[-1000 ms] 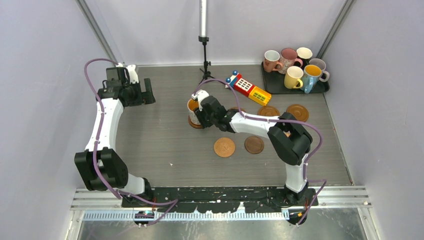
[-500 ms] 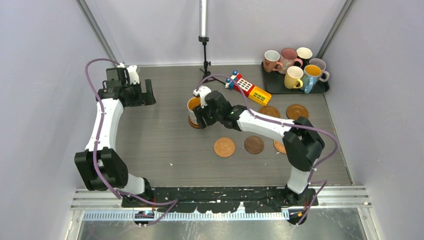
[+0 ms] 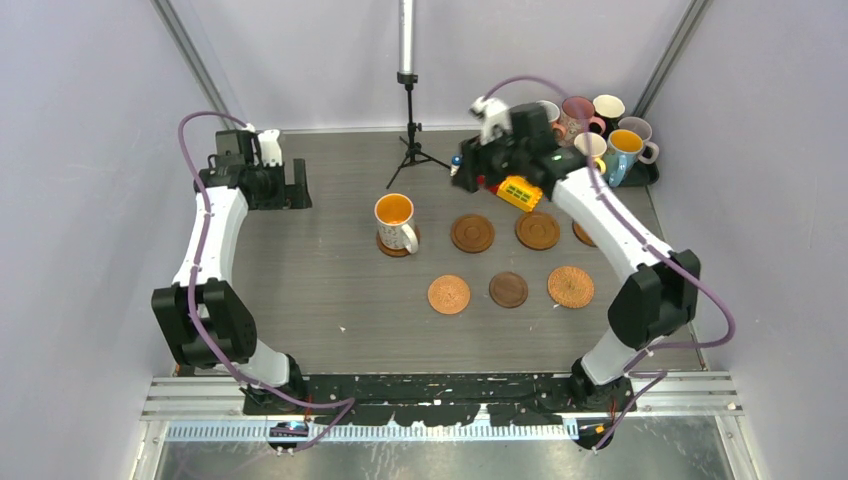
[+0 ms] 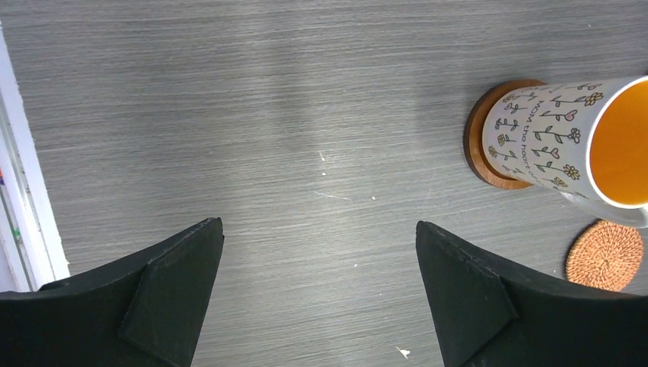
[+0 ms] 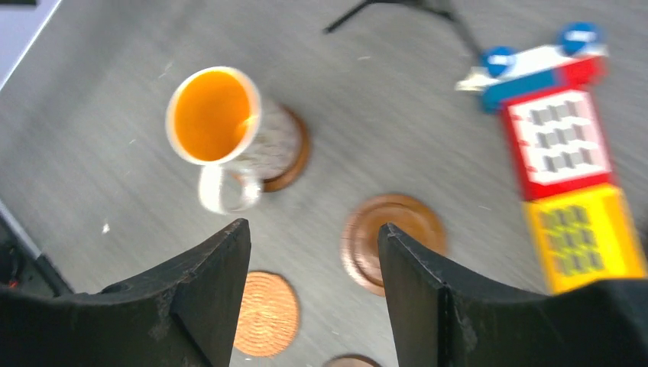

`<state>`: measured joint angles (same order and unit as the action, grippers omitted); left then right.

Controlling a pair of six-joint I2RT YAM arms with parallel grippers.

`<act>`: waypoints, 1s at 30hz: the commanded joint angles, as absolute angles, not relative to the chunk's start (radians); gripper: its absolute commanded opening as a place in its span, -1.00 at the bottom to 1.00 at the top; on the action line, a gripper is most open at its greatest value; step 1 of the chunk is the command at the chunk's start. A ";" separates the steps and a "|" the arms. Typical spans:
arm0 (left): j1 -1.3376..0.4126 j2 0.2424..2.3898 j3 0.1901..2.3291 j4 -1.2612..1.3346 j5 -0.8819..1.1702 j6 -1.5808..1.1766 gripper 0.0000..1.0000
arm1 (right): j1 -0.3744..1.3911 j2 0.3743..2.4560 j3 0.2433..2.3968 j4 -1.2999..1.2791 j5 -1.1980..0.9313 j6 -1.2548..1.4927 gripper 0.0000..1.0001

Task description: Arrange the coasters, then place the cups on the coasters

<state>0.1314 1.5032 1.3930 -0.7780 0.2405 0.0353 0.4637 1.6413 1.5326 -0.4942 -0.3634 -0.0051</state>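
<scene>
Right claw [image 5: 313, 229] released, withdrawn from white mug [image 3: 395, 222] (on coaster [image 4: 480, 157]), left claw [image 4: 319, 228] agape

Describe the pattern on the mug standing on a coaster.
The mug is white with drawn flowers and hearts, orange inside; clearest in the left wrist view.

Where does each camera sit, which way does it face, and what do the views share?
Top external: above and behind the robot, looking down at the table; both arms show.
Left wrist: on the left arm, facing down; the open left gripper shows.
Right wrist: on the right arm, above the toy block; the open right gripper shows.
All three share the patterned mug on its coaster.
</scene>
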 commanded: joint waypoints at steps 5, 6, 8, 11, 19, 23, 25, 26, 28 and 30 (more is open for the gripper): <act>0.136 1.518 1.424 -0.755 0.291 0.035 0.99 | 0.096 1.600 1.657 -0.701 -0.450 -0.134 0.34; 0.136 1.522 1.425 -0.755 0.290 0.034 0.99 | 0.048 1.617 1.667 -0.713 -0.451 -0.147 0.34; 0.135 1.523 1.426 -0.756 0.290 0.034 1.00 | -0.059 1.654 1.707 -0.743 -0.454 -0.169 0.34; 0.136 1.527 1.428 -0.756 0.290 0.037 0.99 | -0.167 1.714 1.767 -0.761 -0.450 -0.201 0.33; 0.135 1.543 1.448 -0.772 0.266 0.036 0.99 | -0.285 1.942 1.991 -0.807 -0.182 -0.181 0.21; 0.135 1.549 1.456 -0.779 0.255 0.028 0.99 | -0.289 2.033 2.063 -0.814 -0.070 -0.155 0.10; 0.135 1.549 1.459 -0.784 0.253 0.025 1.00 | -0.289 2.074 2.095 -0.817 -0.034 -0.149 0.04; 0.135 1.549 1.461 -0.786 0.252 0.024 0.99 | -0.288 2.100 2.110 -0.818 -0.015 -0.149 0.03; 0.135 1.548 1.463 -0.787 0.245 0.025 0.99 | -0.291 2.137 2.138 -0.819 -0.003 -0.145 -0.01; 0.136 1.554 1.471 -0.791 0.243 0.023 1.00 | -0.292 2.171 2.170 -0.823 0.037 -0.132 -0.02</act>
